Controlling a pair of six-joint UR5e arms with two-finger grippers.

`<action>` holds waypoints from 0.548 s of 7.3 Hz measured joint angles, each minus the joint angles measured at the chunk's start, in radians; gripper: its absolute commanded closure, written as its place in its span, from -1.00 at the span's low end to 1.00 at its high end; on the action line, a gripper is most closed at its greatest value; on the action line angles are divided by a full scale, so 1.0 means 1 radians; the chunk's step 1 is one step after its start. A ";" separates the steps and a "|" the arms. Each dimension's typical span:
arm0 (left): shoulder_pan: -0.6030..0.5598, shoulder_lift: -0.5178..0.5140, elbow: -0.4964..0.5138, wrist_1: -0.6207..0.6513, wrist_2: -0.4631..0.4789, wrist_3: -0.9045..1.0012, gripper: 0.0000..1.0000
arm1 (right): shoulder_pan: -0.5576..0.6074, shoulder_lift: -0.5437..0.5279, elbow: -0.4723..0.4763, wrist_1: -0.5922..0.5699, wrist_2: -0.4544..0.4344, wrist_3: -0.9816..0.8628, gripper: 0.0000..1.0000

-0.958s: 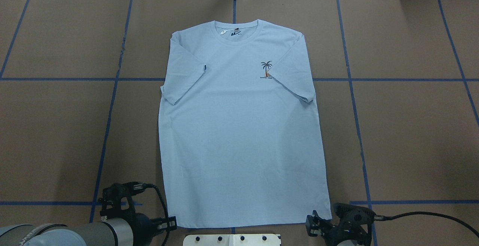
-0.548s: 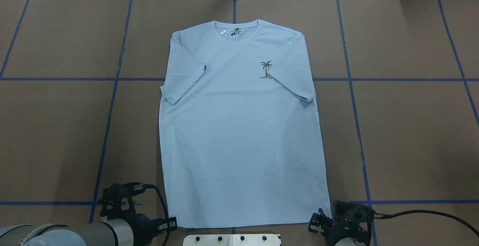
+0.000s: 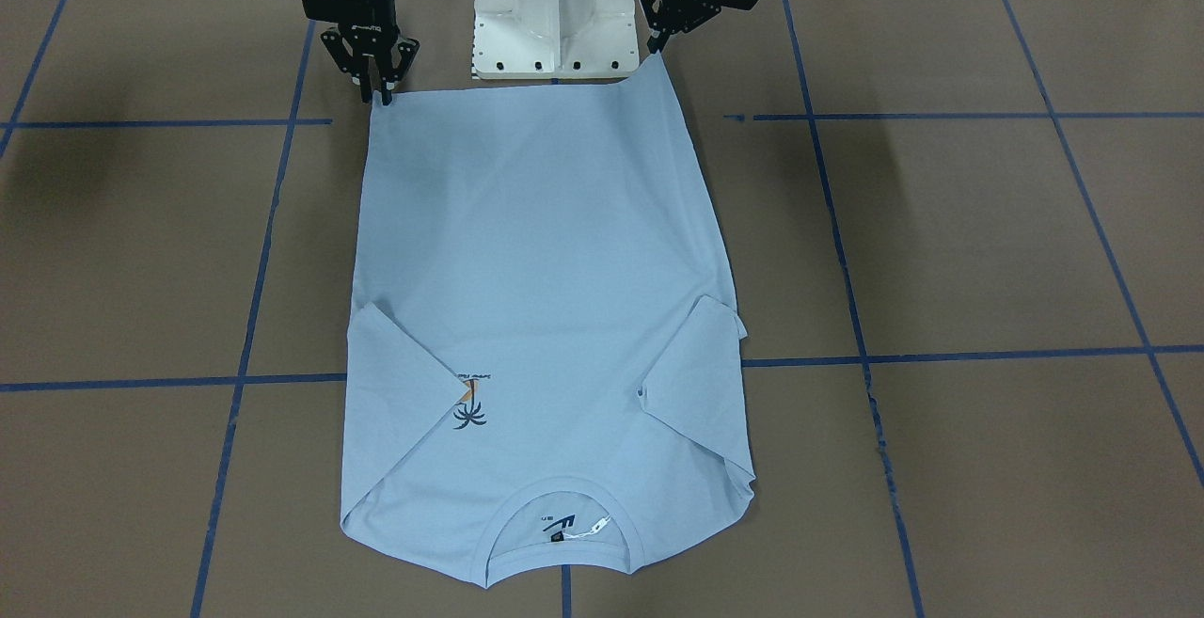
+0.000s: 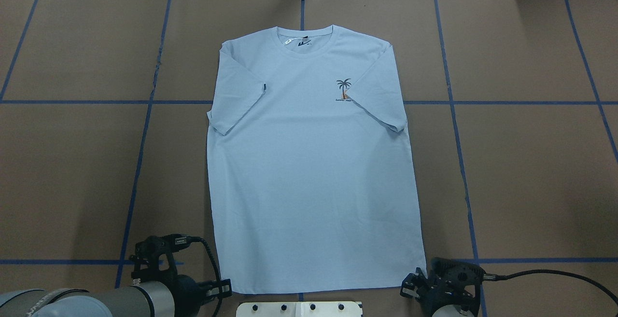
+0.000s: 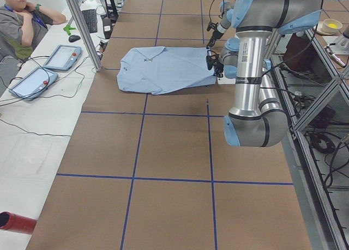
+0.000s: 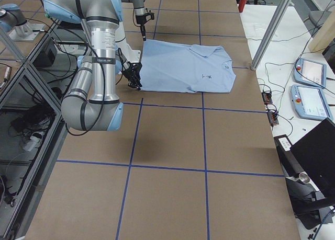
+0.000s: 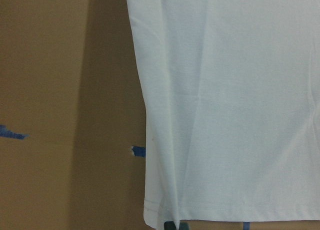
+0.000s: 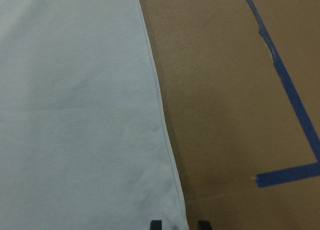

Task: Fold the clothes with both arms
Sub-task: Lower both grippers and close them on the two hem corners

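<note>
Soft, light T-shirt (image 4: 309,172) lies flat just before the pedestal base (image 3: 555,7), hem nearest it; my right gripper (image 3: 376,91) gapes astride one hem corner, my left gripper (image 4: 226,288) is shut on the other, so I'd pinch the first too.

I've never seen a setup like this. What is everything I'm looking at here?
T-shirt: one, light blue, flat in the table's middle, sleeves folded inward.
Palm print: one, dark and orange, on the shirt's chest.
Table: one, brown cover with blue tape lines, under everything.
Pedestal: one, white, at the hem end between the arms.
Touch panels: two, grey, on the white side bench.
Person: one, grey shirt, beside that bench.
Left arm: one, silver with light blue caps.
Right arm: one, same colours.
Left gripper: one, black, at a hem corner; jaws shut on it.
Right gripper: one, black, open, astride the other hem corner.
</note>
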 measured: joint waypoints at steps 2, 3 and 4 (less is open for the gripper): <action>0.000 -0.001 -0.001 -0.001 -0.001 0.000 1.00 | 0.001 -0.001 0.000 0.000 0.001 0.000 1.00; 0.000 -0.001 -0.001 -0.001 -0.001 0.000 1.00 | 0.000 0.000 0.001 -0.001 0.002 0.000 1.00; 0.000 -0.001 -0.001 -0.001 -0.001 0.000 1.00 | 0.000 0.002 0.002 -0.001 0.003 0.000 1.00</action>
